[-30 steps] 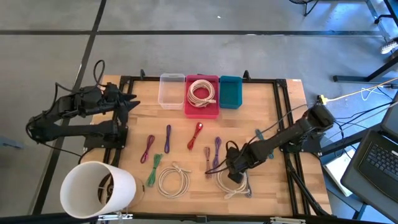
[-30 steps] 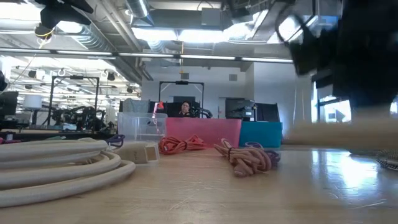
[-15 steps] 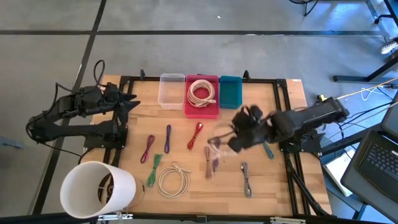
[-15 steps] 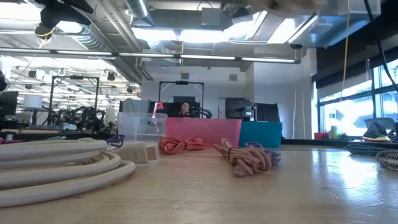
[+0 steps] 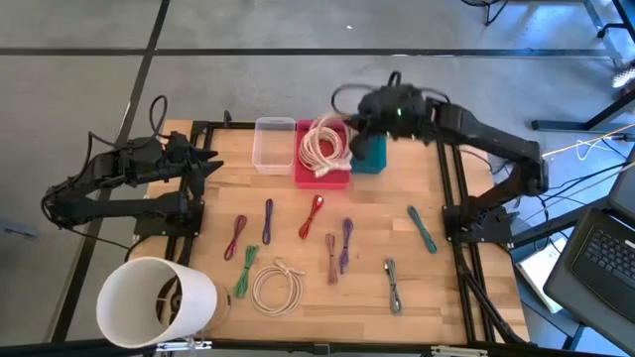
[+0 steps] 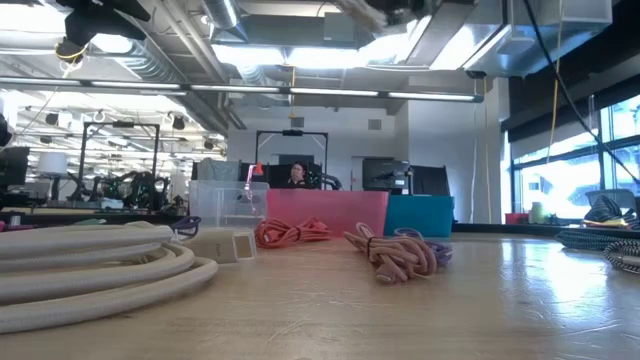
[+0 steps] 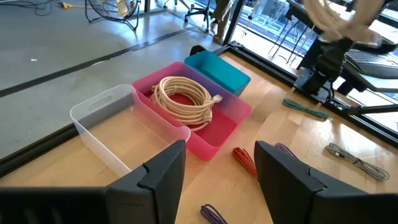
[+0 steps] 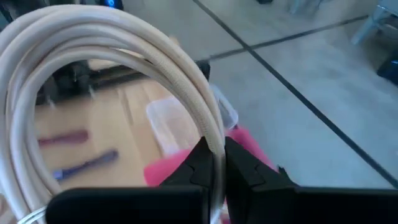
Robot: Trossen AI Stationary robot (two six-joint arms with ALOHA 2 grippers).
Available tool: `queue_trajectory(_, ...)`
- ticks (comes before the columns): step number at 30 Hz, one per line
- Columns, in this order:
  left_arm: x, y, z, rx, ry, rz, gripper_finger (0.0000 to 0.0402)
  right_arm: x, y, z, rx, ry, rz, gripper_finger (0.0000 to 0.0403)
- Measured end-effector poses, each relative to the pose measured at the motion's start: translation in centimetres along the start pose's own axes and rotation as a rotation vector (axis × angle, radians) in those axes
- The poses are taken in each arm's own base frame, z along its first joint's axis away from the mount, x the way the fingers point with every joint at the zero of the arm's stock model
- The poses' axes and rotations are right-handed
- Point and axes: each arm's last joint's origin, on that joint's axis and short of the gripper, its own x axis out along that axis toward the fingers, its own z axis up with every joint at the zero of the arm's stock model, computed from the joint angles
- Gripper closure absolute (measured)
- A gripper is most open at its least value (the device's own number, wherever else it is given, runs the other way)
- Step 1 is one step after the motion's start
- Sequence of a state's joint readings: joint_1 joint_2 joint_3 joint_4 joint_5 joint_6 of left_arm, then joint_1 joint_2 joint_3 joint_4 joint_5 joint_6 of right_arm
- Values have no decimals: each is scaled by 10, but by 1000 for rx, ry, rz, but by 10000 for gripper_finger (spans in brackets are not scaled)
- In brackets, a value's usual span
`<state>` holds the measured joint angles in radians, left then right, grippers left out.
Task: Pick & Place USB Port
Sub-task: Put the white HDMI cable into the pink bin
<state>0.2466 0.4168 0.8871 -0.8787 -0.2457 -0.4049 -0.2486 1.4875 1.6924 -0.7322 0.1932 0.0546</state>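
My right gripper [image 5: 362, 124] hangs over the bins at the table's far edge, shut on a white coiled cable [image 8: 124, 56]. The same cable shows blurred in the left wrist view [image 7: 336, 15]. Below it stands the pink bin [image 5: 322, 177], with another white coil [image 7: 186, 99] lying inside. A clear bin [image 5: 273, 144] and a teal bin [image 5: 369, 149] flank the pink one. My left gripper [image 5: 210, 164] waits open at the table's left side, nothing between its fingers [image 7: 163, 177]. My right gripper pinches the coil's strands [image 8: 212, 134] between its two shut fingers, at one spot on the loop's rim. The fingers come from the table's right side, slanting down. The coil is lifted clear of the table, over the pink bin.
Small bundled cables lie across the table's middle: purple [image 5: 268, 220], red [image 5: 315, 213], green [image 5: 245, 273], grey [image 5: 394, 288] and teal [image 5: 422, 228]. Another white coil [image 5: 276, 290] lies near the front edge, and a white cylinder [image 5: 154, 302] stands at the near left corner.
My right gripper, shut on the white coil, has lifted it off the table's near right part and swung it up and toward the far edge, over the pink bin. The wrist has turned on the way. The coil is now clear of the table.
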Motion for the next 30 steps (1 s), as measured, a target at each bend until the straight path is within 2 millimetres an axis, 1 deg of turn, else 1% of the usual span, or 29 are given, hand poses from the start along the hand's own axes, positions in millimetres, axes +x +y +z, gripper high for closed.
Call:
queue_trajectory(5, 0, 0, 0, -2, -3, 6, 217, 33, -42, 1, 15, 17, -11, 388)
queue_trajectory(8, 0, 1, 0, -3, -10, 22, 217, 56, -62, 7, 30, 50, -8, 388)
queue_trajectory(12, 0, 1, 1, -1, -21, 47, 217, 82, -78, 21, -19, 140, -16, 388)
queue_trajectory(15, 0, 1, 1, -1, -21, 47, 217, 103, -90, 24, -15, 254, -20, 388)
queue_trajectory(17, 0, 1, 1, -1, -21, 47, 217, 118, -99, 18, 10, 342, 1, 388)
queue_trajectory(20, 0, 1, 1, 12, -20, 47, 217, 147, -109, 2, 36, 471, 19, 388)
queue_trajectory(23, 0, 1, 1, 24, -20, 47, 217, 172, -109, -18, 35, 554, 72, 388)
queue_trajectory(26, 0, 1, 1, 26, -20, 48, 217, 193, -110, -31, 12, 600, 94, 388)
queue_trajectory(30, 0, 1, 1, 34, -19, 48, 217, 216, -114, -45, 2, 618, 89, 388)
